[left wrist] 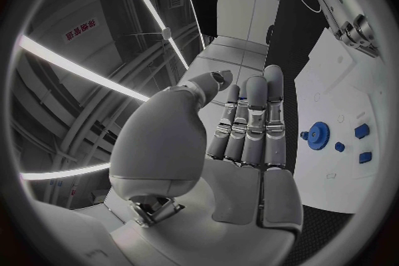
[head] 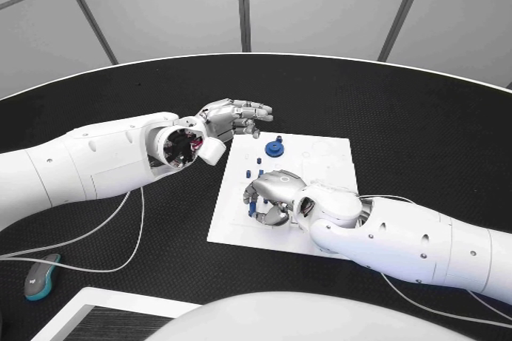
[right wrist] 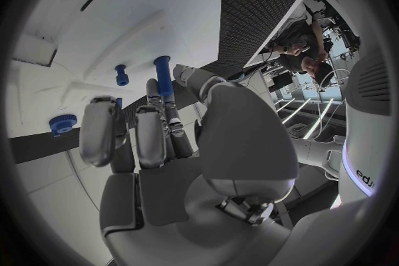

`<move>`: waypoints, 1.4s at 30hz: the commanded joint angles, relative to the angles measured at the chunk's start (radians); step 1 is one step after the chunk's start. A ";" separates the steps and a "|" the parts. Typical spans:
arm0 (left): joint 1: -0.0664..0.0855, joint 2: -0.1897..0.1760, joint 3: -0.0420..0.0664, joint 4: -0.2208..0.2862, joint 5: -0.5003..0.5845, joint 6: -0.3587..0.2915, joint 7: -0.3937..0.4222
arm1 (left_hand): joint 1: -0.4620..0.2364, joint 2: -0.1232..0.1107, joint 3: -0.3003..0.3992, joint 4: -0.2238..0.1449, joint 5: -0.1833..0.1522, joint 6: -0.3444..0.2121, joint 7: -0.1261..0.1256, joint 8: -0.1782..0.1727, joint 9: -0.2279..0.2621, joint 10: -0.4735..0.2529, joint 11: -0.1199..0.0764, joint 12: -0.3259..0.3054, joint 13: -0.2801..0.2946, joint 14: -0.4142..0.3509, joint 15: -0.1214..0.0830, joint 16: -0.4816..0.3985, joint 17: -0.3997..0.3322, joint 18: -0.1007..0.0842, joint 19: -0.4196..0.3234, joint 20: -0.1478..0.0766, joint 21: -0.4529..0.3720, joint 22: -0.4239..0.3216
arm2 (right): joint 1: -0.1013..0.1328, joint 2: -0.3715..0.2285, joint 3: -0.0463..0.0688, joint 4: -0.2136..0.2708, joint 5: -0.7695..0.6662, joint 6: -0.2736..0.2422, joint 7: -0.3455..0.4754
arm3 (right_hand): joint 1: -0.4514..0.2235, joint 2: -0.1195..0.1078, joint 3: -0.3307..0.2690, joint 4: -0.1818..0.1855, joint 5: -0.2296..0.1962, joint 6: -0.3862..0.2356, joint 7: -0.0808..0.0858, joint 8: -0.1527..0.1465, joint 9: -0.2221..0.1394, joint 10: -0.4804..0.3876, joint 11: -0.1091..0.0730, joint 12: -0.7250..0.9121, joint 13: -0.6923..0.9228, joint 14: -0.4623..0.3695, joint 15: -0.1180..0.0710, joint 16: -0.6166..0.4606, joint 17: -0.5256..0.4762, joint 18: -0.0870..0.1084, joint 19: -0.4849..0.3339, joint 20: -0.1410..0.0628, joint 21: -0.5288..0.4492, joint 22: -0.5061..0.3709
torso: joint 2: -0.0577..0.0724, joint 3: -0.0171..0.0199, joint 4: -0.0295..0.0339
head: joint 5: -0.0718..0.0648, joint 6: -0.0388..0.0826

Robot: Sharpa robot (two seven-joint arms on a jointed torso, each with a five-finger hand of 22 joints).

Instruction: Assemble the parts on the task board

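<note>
Grey-and-teal device [head: 43, 277]: laid on the black desk [head: 427, 126] near its left edge, with a white cable running past it

Left hand [head: 233, 118]: raised over the desk just beyond the far-left corner of the white board [head: 320, 152]; fingers are seen straight and close together in the left wrist view [left wrist: 249, 133], nothing grasped, released

White board: set flat at the middle of the desk

Blue round knob [head: 275, 147]: stood upright on the board near its far edge, apart from both hands; also seen in the left wrist view [left wrist: 316, 133], beside three small blue pieces [left wrist: 359, 143]

Blue peg [right wrist: 163, 76]: long and slim, pinched between thumb and fingers of the right hand, held over the board

Right hand [head: 275, 200]: placed over the near-left part of the board, fingers closed on the peg; a shorter blue pin [right wrist: 122, 74] is seen standing on the board beyond it
</note>
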 commanded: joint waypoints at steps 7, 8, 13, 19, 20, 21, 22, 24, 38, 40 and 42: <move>0.000 0.000 0.000 -0.002 0.000 0.001 -0.001 | -0.002 0.008 -0.004 0.000 0.002 -0.007 0.001 0.004 0.000 -0.008 -0.001 0.004 -0.001 -0.006 -0.001 -0.003 -0.001 0.015 -0.007 0.001 -0.003 -0.002 | 0.000 -0.012 0.000 0.010 0.000 -0.001 0.004 | 0.007 -0.017 -0.018 -0.002 0.001 -0.037 0.005 -0.024 -0.009 -0.059 0.007 -0.003 -0.006 0.017 0.008 -0.019 -0.036 0.029 -0.017 0.011 -0.079 0.037 | 0.000 -0.0013 0.0010 | -0.004 0.001; 0.000 0.000 0.000 -0.002 0.000 0.001 -0.001 | -0.002 0.008 -0.004 0.000 0.002 -0.007 0.001 0.004 0.000 -0.008 -0.001 0.004 -0.001 -0.006 -0.001 -0.003 -0.001 0.015 -0.007 0.001 -0.003 -0.002 | 0.000 -0.016 0.000 0.016 0.000 -0.001 0.005 | 0.007 -0.021 -0.030 -0.002 0.000 -0.048 0.007 -0.030 -0.011 -0.075 0.008 0.000 -0.007 0.012 0.010 -0.022 -0.042 0.031 -0.021 0.013 -0.093 0.029 | 0.000 -0.0010 0.0009 | -0.004 0.001; 0.000 -0.002 0.000 -0.004 0.000 0.001 -0.001 | -0.001 0.008 -0.005 0.000 0.002 -0.008 0.001 0.004 -0.001 -0.010 -0.001 0.005 -0.002 -0.007 -0.001 -0.003 -0.001 0.015 -0.007 0.001 -0.004 -0.002 | 0.000 -0.038 0.000 0.044 0.000 -0.012 0.005 | 0.019 -0.012 -0.118 0.006 -0.001 -0.100 -0.014 -0.053 -0.017 -0.129 0.008 0.030 -0.008 -0.004 0.011 -0.030 -0.064 0.045 -0.041 0.014 -0.175 -0.021 | -0.001 -0.0012 0.0000 | -0.004 0.002; 0.000 -0.003 0.000 -0.007 0.000 0.001 -0.001 | -0.001 0.008 -0.005 0.000 0.002 -0.008 0.001 0.004 -0.001 -0.010 -0.001 0.005 -0.002 -0.007 -0.001 -0.003 -0.001 0.015 -0.007 0.001 -0.004 -0.002 | 0.000 -0.094 0.001 0.107 0.000 -0.071 0.004 | 0.027 -0.002 -0.139 0.011 0.000 -0.099 -0.016 -0.051 -0.016 -0.133 0.008 0.046 -0.007 -0.006 0.010 -0.030 -0.067 0.044 -0.038 0.014 -0.177 -0.023 | -0.002 -0.0017 -0.0017 | -0.010 0.007; 0.000 -0.004 0.000 -0.007 0.000 0.001 -0.001 | -0.001 0.008 -0.005 0.000 0.002 -0.008 0.001 0.004 -0.001 -0.010 -0.001 0.005 -0.002 -0.007 -0.001 -0.003 -0.001 0.015 -0.007 0.001 -0.004 -0.002 | 0.000 -0.112 0.001 0.125 0.000 -0.094 0.006 | 0.029 0.000 -0.141 0.012 0.001 -0.097 -0.015 -0.049 -0.016 -0.131 0.007 0.051 -0.007 -0.006 0.010 -0.030 -0.068 0.045 -0.037 0.014 -0.178 -0.024 | -0.002 -0.0019 -0.0018 | -0.013 0.008; 0.000 -0.004 0.000 -0.008 0.000 0.001 0.000 | -0.001 0.008 -0.005 0.000 0.002 -0.008 0.001 0.004 -0.001 -0.010 -0.001 0.005 -0.002 -0.007 -0.001 -0.003 -0.001 0.015 -0.007 0.001 -0.004 -0.002 | 0.001 -0.132 0.002 0.146 0.001 -0.120 0.009 | 0.035 0.006 -0.141 0.013 0.001 -0.084 -0.014 -0.043 -0.013 -0.120 0.004 0.064 -0.005 -0.007 0.007 -0.034 -0.077 0.047 -0.039 0.012 -0.189 -0.031 | -0.003 -0.0020 -0.0029 | -0.016 0.010; 0.000 -0.003 0.000 -0.009 0.000 0.001 0.000 | -0.001 0.008 -0.005 0.000 0.002 -0.008 0.001 0.004 -0.001 -0.010 -0.001 0.005 -0.002 -0.007 -0.001 -0.003 -0.001 0.015 -0.007 0.001 -0.004 -0.002 | 0.001 -0.156 0.005 0.168 0.006 -0.146 0.011 | 0.040 0.011 -0.136 0.014 0.001 -0.073 -0.009 -0.037 -0.012 -0.104 0.000 0.079 -0.003 -0.005 0.004 -0.033 -0.075 0.046 -0.034 0.009 -0.183 -0.028 | -0.003 -0.0021 -0.0039 | -0.020 0.013; 0.000 -0.003 0.000 -0.011 0.000 0.001 0.000 | -0.001 0.008 -0.005 0.000 0.002 -0.008 0.001 0.004 -0.001 -0.010 -0.001 0.005 -0.002 -0.007 -0.001 -0.003 -0.001 0.015 -0.007 0.001 -0.004 -0.002 | 0.005 -0.200 0.010 0.204 0.038 -0.191 0.014 | 0.037 0.013 -0.116 0.024 0.000 -0.037 -0.008 -0.021 -0.009 -0.055 -0.009 0.108 -0.003 0.006 -0.004 -0.025 -0.060 0.040 -0.019 0.002 -0.155 -0.014 | -0.005 -0.0022 -0.0067 | -0.028 0.015; -0.001 -0.011 -0.001 -0.018 0.000 0.000 0.002 | -0.001 0.009 -0.005 0.000 0.002 -0.009 0.001 0.004 -0.001 -0.011 -0.001 0.006 -0.002 -0.007 -0.001 -0.003 -0.002 0.015 -0.007 0.001 -0.004 -0.002 | 0.038 -0.555 0.018 0.359 0.370 -0.288 -0.151 | -0.054 -0.019 -0.277 0.227 0.062 0.015 -0.052 0.149 0.066 0.279 -0.070 1.067 0.919 0.065 -0.058 0.088 0.165 -0.013 0.058 -0.046 0.113 0.154 | -0.020 0.0034 -0.0434 | -0.104 0.044; -0.001 -0.011 -0.001 -0.018 0.000 0.000 0.002 | -0.001 0.009 -0.005 0.000 0.002 -0.009 0.001 0.004 -0.001 -0.011 -0.001 0.006 -0.002 -0.007 -0.001 -0.003 -0.002 0.015 -0.007 0.001 -0.004 -0.002 | 0.027 -0.575 0.015 0.367 0.379 -0.298 -0.180 | -0.046 -0.015 -0.292 0.240 0.073 0.011 -0.053 0.163 0.073 0.283 -0.071 1.092 0.947 0.067 -0.055 0.094 0.177 -0.015 0.061 -0.047 0.126 0.162 | -0.020 0.0044 -0.0467 | -0.108 0.044; -0.001 -0.011 -0.001 -0.018 0.000 0.001 0.002 | -0.001 0.009 -0.005 0.000 0.002 -0.009 0.001 0.004 -0.001 -0.011 -0.001 0.006 -0.002 -0.007 -0.001 -0.003 -0.002 0.015 -0.007 0.001 -0.004 -0.002 | 0.019 -0.584 0.013 0.370 0.383 -0.303 -0.200 | -0.040 -0.013 -0.303 0.249 0.080 0.007 -0.053 0.171 0.076 0.286 -0.071 1.106 0.965 0.067 -0.055 0.096 0.180 -0.015 0.061 -0.047 0.129 0.165 | -0.021 0.0047 -0.0486 | -0.110 0.044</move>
